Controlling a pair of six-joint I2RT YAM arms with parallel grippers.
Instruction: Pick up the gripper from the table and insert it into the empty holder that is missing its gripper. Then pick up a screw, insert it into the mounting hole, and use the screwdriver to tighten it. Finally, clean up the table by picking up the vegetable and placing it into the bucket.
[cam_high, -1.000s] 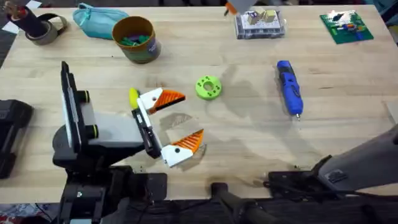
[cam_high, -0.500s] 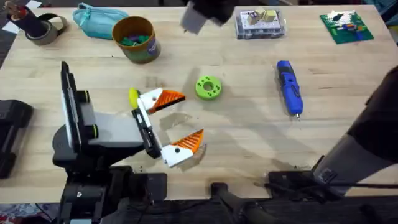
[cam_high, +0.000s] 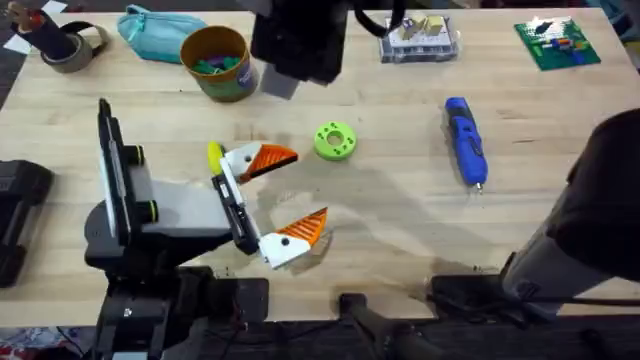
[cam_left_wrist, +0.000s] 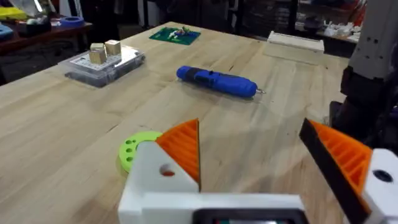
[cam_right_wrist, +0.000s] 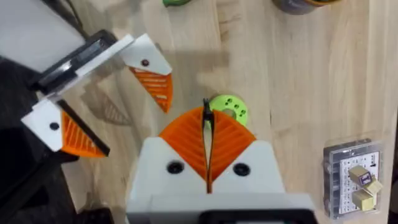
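Observation:
The blue screwdriver (cam_high: 465, 140) lies on the table at the right, also visible in the left wrist view (cam_left_wrist: 217, 81). At the back left stands the ochre bucket (cam_high: 215, 62) with green bits inside. A small yellow-green piece (cam_high: 214, 155), perhaps the vegetable, lies beside my left gripper (cam_high: 275, 195), which rests open and empty near the front (cam_left_wrist: 252, 134). My right arm (cam_high: 300, 40) hangs high and dark over the far middle. Its gripper (cam_right_wrist: 206, 140) is shut on a small dark thing, perhaps the screw, above a green holed disc (cam_right_wrist: 229, 109) (cam_high: 335, 140). The loose gripper and its holder are out of view.
A clear parts box (cam_high: 418, 40) sits at the back centre and a green board (cam_high: 555, 45) at the back right. A teal pouch (cam_high: 155, 35) and a tape roll (cam_high: 70, 45) lie at the back left. Bare wood lies between the disc and the screwdriver.
My right arm has swung leftward across the far side of the table and now looms larger under the camera. The left arm and the objects have not moved.

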